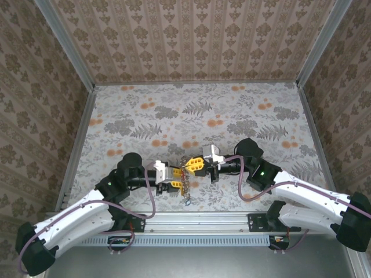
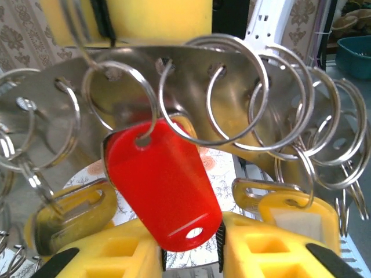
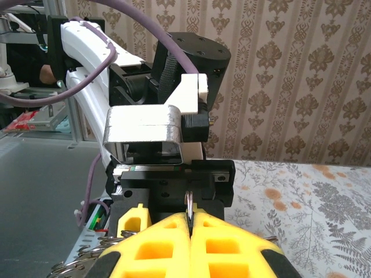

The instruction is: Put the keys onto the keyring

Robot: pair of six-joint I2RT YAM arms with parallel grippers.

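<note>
Near the front edge of the tabletop (image 1: 232,110), the two arms faced each other, the left gripper (image 1: 173,177) on the left and the right gripper (image 1: 195,165) just right of it and slightly behind. The keyring (image 1: 186,184) hung between them, pinched in the right jaws. A key (image 2: 165,185) tag hung from one of its rings, with its lower end between the left jaws.

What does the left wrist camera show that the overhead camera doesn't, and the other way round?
Left wrist, close up: a red key tag hanging on a wire ring, its tip between the yellow fingers of the left gripper, and the holes punched in the metal keyring. Overhead: the left arm and right arm in full, the flowery table and papered walls. Shared: the keyring, dangling where the left gripper meets the right gripper.
</note>
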